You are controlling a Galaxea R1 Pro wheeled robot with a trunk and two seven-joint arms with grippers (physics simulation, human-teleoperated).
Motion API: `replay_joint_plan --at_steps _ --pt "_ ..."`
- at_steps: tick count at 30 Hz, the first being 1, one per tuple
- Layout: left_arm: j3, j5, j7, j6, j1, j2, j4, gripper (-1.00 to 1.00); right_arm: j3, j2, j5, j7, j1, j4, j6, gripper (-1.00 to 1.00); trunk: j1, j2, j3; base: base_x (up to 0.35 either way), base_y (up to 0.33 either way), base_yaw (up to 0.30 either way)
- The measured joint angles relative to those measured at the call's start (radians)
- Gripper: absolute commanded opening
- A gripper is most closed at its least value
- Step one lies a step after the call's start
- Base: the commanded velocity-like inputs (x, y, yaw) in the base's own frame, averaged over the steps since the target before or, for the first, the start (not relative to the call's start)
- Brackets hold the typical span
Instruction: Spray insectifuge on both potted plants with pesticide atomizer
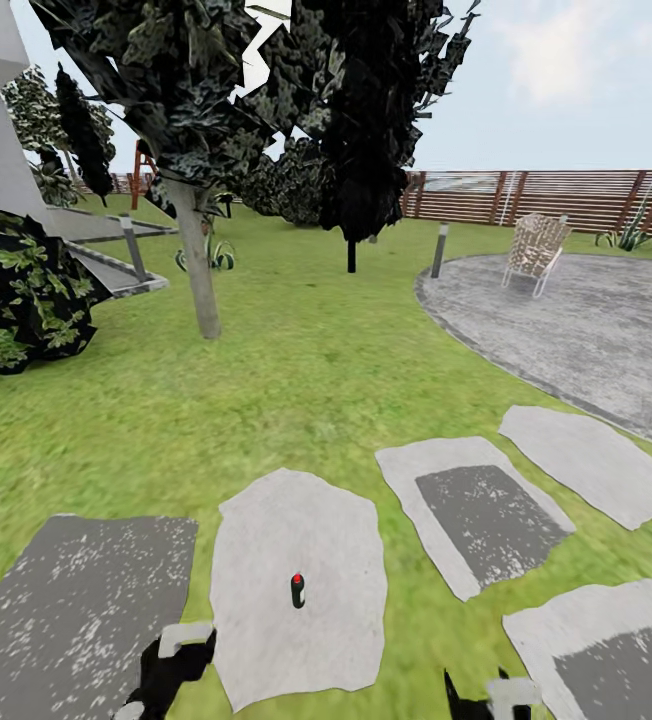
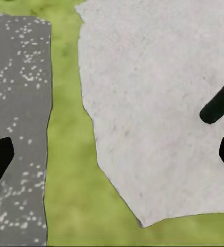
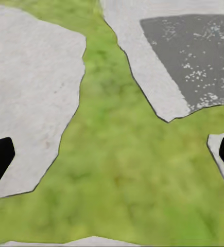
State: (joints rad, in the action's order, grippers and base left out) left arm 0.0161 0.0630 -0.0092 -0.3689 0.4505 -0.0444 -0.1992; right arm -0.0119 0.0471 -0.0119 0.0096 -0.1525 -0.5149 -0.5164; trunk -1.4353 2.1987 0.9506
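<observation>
The pesticide atomizer (image 1: 297,591) stands upright on a pale stepping stone (image 1: 296,560) in the garden lawn: a small dark bottle with a red spot at its top. In the left wrist view its dark green body (image 2: 218,105) shows at the picture's edge, beyond the fingers. My left gripper (image 1: 171,665) (image 2: 112,159) hangs open above the stone's edge, short of the bottle. My right gripper (image 1: 481,700) (image 3: 112,159) is open over grass, empty. A low rosette of pale-striped leaves (image 1: 207,254) sits far off behind a tree trunk; its pot is too small to make out.
Flat stepping stones (image 1: 486,510) lie in the grass around me. A tree trunk (image 1: 198,265) and a dark bush (image 1: 21,290) stand ahead left. The round stone patio (image 1: 576,320) with a woven chair (image 1: 536,250) lies ahead right, before the slat fence (image 1: 566,198).
</observation>
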Motion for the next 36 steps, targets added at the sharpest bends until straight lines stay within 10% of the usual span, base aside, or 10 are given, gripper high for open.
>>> replay_joint_plan --at_steps 4,8,26,36 --pt "-0.086 -0.001 0.001 0.079 0.100 -0.001 -0.003 1.00 0.000 -0.002 0.001 -0.001 -0.214 -0.080 0.096 1.00 0.000 0.000 0.000 0.000 0.000 0.000" --pt "-0.101 -0.001 0.001 0.075 0.098 -0.002 -0.003 1.00 -0.001 -0.001 0.001 -0.001 -0.263 -0.089 0.143 1.00 0.000 0.000 0.000 0.000 0.000 0.000" --pt "-0.145 -0.007 -0.002 0.069 0.098 -0.002 -0.007 1.00 0.008 0.005 -0.005 0.005 -0.281 -0.090 0.156 1.00 0.000 0.000 0.000 0.000 0.000 0.000" --pt "-0.142 -0.007 -0.001 0.068 0.099 -0.001 -0.007 1.00 0.007 0.005 -0.005 0.006 -0.280 -0.090 0.156 1.00 -0.038 0.070 0.035 0.000 0.000 -0.159"
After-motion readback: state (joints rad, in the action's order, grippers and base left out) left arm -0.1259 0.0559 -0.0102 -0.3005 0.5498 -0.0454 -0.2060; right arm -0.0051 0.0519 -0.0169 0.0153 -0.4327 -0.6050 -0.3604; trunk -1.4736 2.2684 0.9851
